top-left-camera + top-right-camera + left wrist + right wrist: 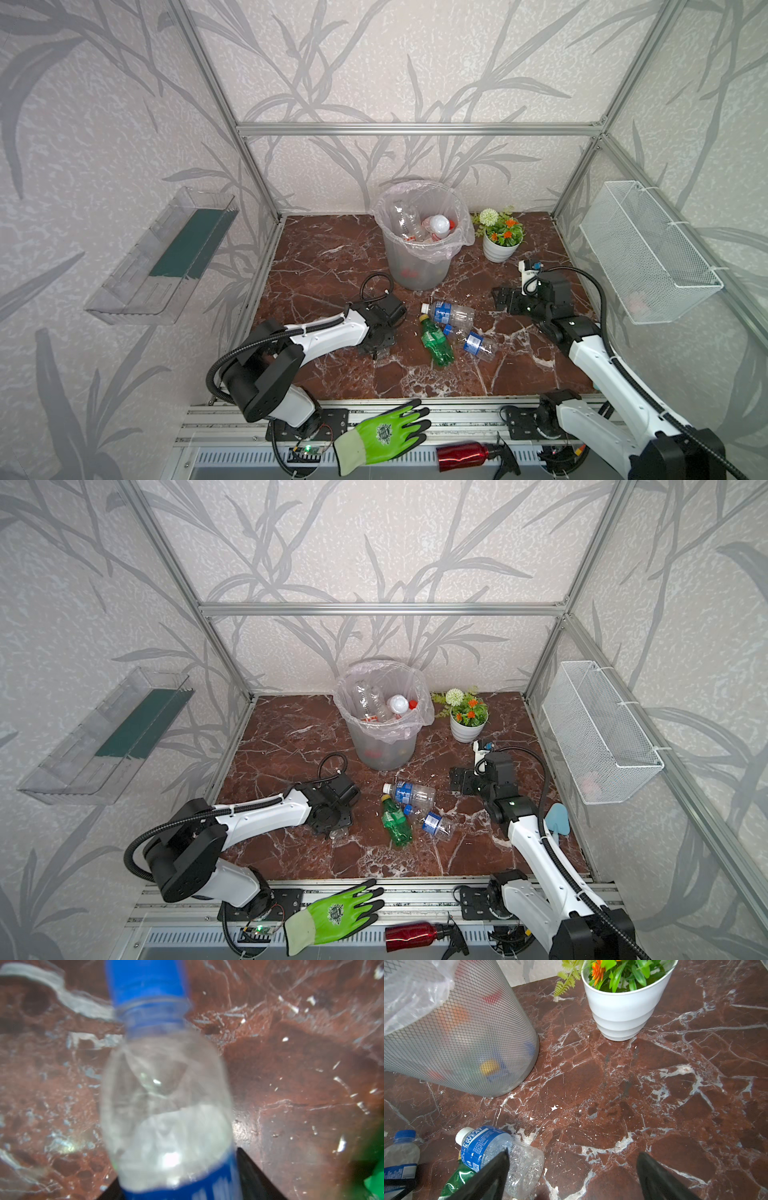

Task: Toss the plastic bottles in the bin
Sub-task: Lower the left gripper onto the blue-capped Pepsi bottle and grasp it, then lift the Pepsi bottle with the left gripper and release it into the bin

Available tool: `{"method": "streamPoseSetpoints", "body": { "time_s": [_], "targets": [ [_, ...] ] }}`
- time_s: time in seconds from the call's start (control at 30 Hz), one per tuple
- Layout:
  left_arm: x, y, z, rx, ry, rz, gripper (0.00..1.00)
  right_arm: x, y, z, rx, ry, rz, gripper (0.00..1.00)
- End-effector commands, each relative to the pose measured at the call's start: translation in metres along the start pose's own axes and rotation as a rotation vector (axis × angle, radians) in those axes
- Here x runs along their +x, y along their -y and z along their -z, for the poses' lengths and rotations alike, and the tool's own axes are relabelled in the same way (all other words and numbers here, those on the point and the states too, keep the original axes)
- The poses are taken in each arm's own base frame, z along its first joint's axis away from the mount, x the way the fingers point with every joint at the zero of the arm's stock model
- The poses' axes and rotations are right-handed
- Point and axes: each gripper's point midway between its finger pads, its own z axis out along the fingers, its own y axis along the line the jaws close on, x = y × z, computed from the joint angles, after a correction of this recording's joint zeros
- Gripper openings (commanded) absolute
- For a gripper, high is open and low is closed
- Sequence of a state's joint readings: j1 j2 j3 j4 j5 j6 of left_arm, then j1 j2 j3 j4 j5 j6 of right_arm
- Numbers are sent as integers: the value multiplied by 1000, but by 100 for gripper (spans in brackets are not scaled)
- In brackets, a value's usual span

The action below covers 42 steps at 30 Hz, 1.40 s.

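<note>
Bin (415, 266) stands at rear centre of tabletop (324, 257), several bottles (405, 220) inside. Three more lie bunched mid-tabletop: white-capped bottle (451, 312), green bottle (436, 345), small clear bottle (478, 345), touching. Left gripper (180, 1180), jaws closing on a blue-capped bottle (164, 1095) at its label, near the green one. Right gripper (574, 1153), jaws wide apart, just beside white-capped bottle.

White links (332, 337), black joints (266, 386), ribbed cables (316, 327)

Glossy marble-look table (332, 257); clear plastic bottles (453, 313); mesh bin (415, 270).
</note>
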State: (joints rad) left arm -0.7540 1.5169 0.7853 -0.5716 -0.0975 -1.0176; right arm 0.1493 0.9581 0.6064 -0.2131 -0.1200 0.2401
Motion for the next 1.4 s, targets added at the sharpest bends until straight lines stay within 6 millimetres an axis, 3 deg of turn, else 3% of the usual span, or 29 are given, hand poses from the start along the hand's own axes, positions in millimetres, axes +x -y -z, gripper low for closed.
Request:
{"method": "streamPoseSetpoints", "body": {
  "time_s": [0.0,0.17,0.27,0.4,0.6,0.73,0.83,0.9,0.97,1.03,1.13,1.23,1.37],
  "targets": [
    [-6,8,2,29,12,-5,48,0,1,2,7,11,2,95],
    [-23,7,25,48,94,-10,41,3,2,0,10,3,0,95],
    [-46,5,61,68,218,-14,40,4,2,-1,8,0,-5,95],
    [-96,-1,137,118,505,-18,40,2,2,-2,4,13,-19,95],
    [-170,4,280,273,985,-37,39,-3,-2,-3,-15,31,-36,95],
    [-207,28,353,344,1142,-111,38,-6,-2,0,-13,39,-36,95],
    [-232,61,383,427,1190,-173,37,-9,-2,4,-10,52,-34,95],
    [-248,91,383,469,1167,-227,37,-9,-3,6,-10,56,-34,95],
    [-258,124,368,508,1088,-283,37,-10,-3,8,-12,60,-32,95],
    [-261,160,339,554,958,-345,41,-8,-2,10,-4,55,-31,95],
    [-265,190,287,529,779,-369,57,-10,-1,14,3,64,-24,95],
    [-268,192,252,418,667,-380,74,-12,-2,19,6,65,-11,95],
    [-270,177,250,350,678,-360,85,-15,0,24,21,74,7,96]
  ]
}}
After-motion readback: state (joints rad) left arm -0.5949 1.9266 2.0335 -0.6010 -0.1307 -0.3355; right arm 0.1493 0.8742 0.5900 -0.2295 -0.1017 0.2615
